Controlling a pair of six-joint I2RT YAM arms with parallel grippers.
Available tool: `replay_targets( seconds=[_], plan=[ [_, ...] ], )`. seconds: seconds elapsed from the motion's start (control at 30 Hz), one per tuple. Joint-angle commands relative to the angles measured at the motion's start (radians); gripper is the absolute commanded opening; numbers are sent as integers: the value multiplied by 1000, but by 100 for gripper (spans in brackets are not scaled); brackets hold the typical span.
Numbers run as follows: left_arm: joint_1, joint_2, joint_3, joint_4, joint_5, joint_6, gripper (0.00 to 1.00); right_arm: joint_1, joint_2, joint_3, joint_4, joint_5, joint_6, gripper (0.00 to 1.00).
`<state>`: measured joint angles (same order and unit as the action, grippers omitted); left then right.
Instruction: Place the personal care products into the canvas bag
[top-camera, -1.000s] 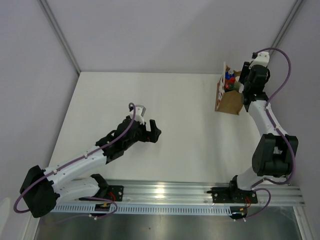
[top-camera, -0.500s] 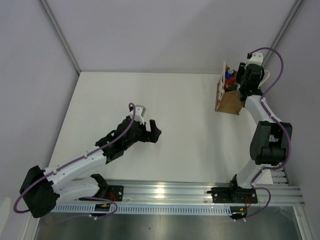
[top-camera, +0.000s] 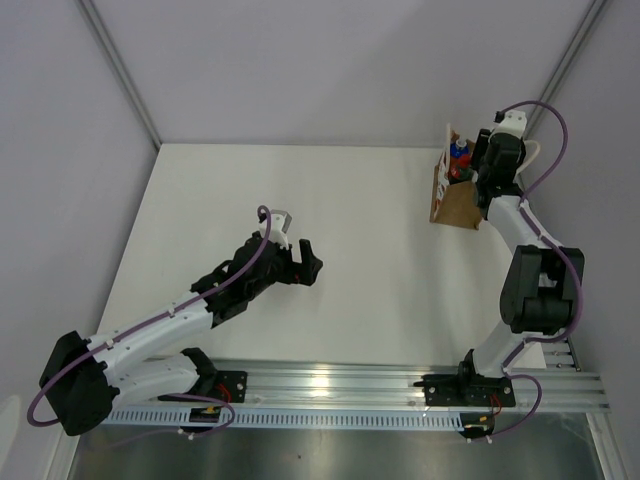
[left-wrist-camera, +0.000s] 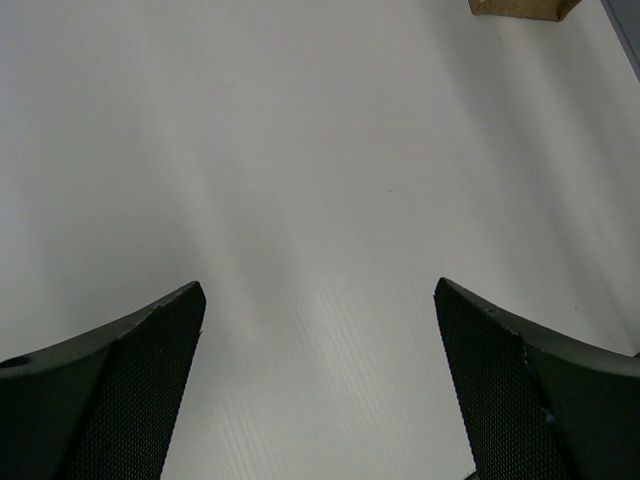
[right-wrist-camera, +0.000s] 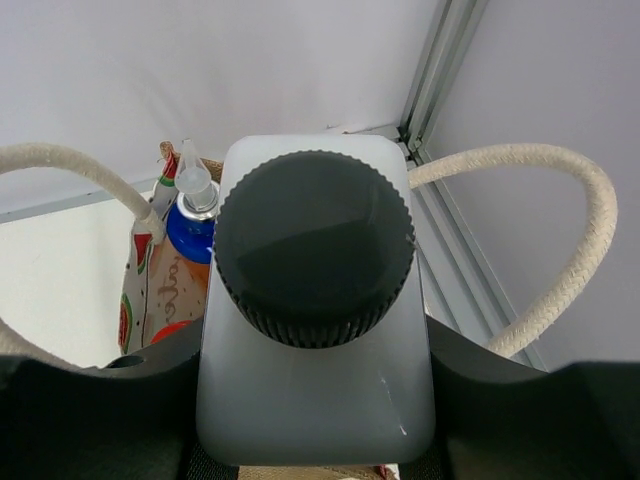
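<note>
Greyish-white bottle (right-wrist-camera: 315, 340), pinched in right gripper (right-wrist-camera: 315, 420) over bag (top-camera: 455, 205), is best lowered straight between cords (right-wrist-camera: 560, 200) before release; left gripper (left-wrist-camera: 318, 290) spread.

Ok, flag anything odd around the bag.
Nothing stands out. The tan canvas bag stands upright, no spill visible. The right gripper holds the greyish-white square bottle with black cap squarely above it, between the white cord handles; the orange-red bottle with blue cap sits inside.
</note>
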<state>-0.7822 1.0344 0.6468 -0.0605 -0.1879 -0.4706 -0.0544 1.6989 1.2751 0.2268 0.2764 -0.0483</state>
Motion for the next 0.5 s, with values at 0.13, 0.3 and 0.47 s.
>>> replay_targets(
  seconds=[0.13,0.3,0.47],
  plan=[
    [4,-14,20,39,11,-8,99,-5,-61,10,68,56,16,0],
    [5,-20,16,44,16,-10,99,-13,-50,-43,86,47,36,0],
    [4,-16,16,42,16,-10,99,-15,-39,-91,132,27,44,2]
  ],
)
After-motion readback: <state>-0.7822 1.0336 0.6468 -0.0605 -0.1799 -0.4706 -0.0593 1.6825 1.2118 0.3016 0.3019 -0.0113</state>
